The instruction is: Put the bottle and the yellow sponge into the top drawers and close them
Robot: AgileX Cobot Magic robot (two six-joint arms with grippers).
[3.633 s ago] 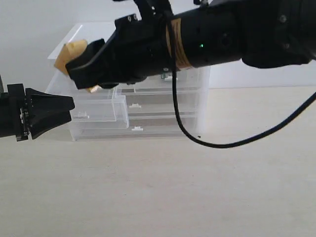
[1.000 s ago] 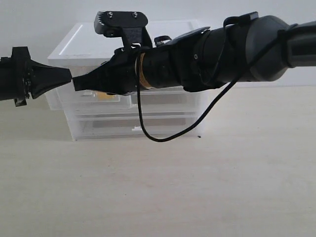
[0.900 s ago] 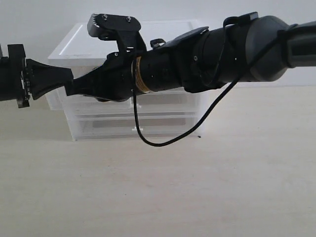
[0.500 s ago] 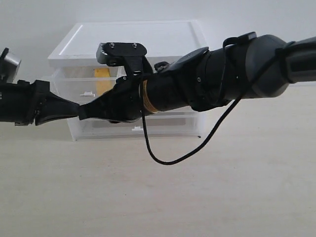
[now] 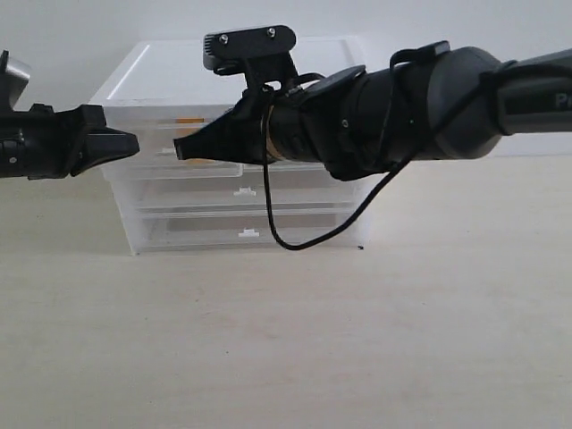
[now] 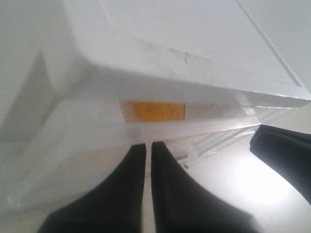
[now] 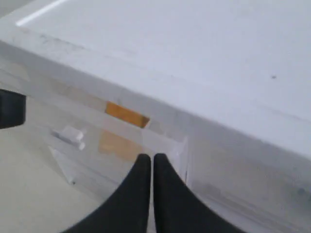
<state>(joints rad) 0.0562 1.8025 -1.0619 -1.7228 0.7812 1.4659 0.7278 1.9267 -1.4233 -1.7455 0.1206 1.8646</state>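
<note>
The yellow sponge lies inside the left top drawer, showing orange through the clear plastic just under the cabinet's white top. That drawer sits slightly open, its white tab handle facing out. My left gripper is shut and empty, level with the drawer front on its left side. My right gripper is shut and empty, its tip in front of the same drawer. The right top drawer is hidden behind my right arm. The bottle is not in view.
Two full-width drawers sit closed below, each with a small white tab. The cabinet stands on a pale tabletop. A black cable loops down from my right arm in front of the cabinet.
Earlier my right gripper held the sponge above the pulled-out left top drawer. Now the sponge is inside and the drawer is mostly pushed in. Both shut grippers have risen in the last half second.
</note>
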